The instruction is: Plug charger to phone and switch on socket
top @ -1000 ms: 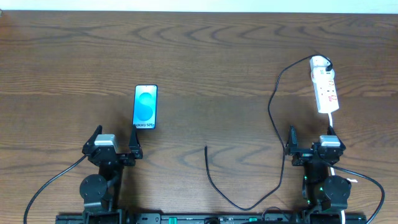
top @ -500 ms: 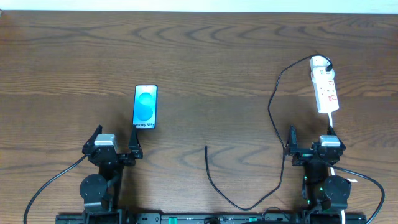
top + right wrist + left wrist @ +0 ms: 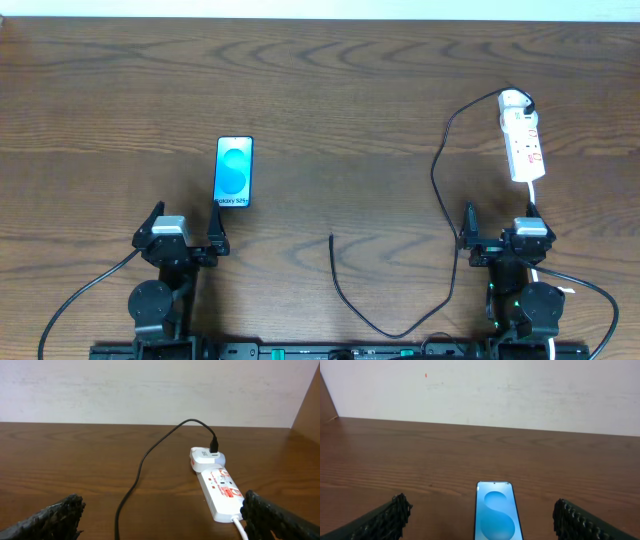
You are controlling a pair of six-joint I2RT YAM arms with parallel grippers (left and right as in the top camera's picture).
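Note:
The phone lies flat at left centre, blue screen up; it also shows in the left wrist view. My left gripper is open and empty just in front of the phone, fingers spread wide in its own view. The socket lies at the far right, with a white adapter at its far end; it also shows in the right wrist view. The charger runs from that adapter down to a loop near the front edge, its free plug tip lying at table centre. My right gripper is open and empty just in front of the socket.
The wooden table ends at a white wall at the back. The socket's white cord runs past my right arm. Thick black robot cables trail at the front left and front right.

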